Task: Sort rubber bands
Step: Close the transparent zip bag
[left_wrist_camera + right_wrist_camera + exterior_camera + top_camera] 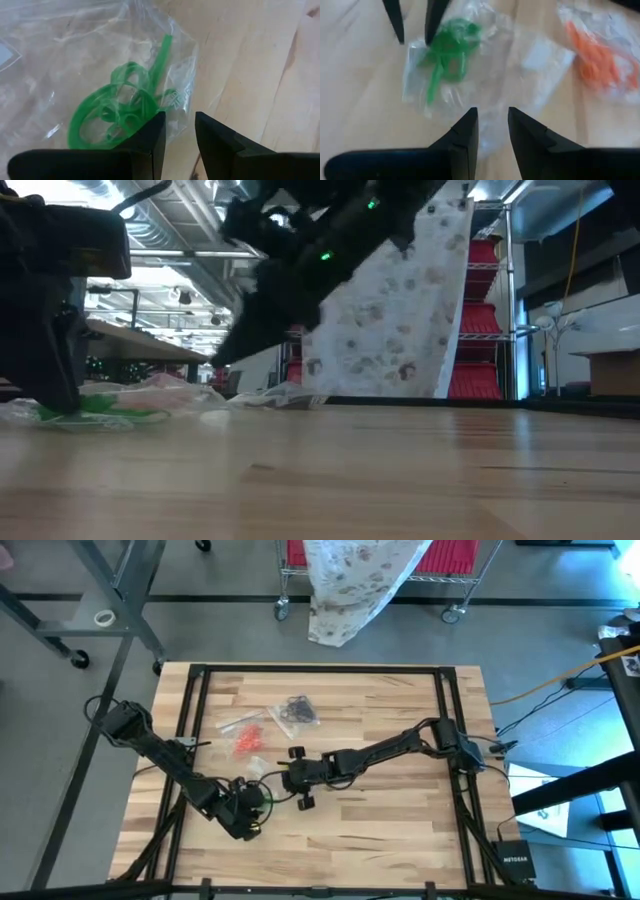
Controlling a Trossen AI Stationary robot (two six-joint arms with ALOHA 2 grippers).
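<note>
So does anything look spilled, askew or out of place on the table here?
Nothing spilled. The green rubber bands sit inside a clear bag, though one green band stretches out straight toward the bag's edge. The orange bands and black bands lie in their own bags.

Surface (400, 810): pale wood planks, black frame rails across it. Lying on it, toward the left half: a clear bag (485, 75) holding green bands (117, 107); beside it a clear bag holding orange bands (249, 738); farther back a clear bag holding black bands (296, 708). Bags lie flat, near each other. Right half carries only the frame rails.
</note>
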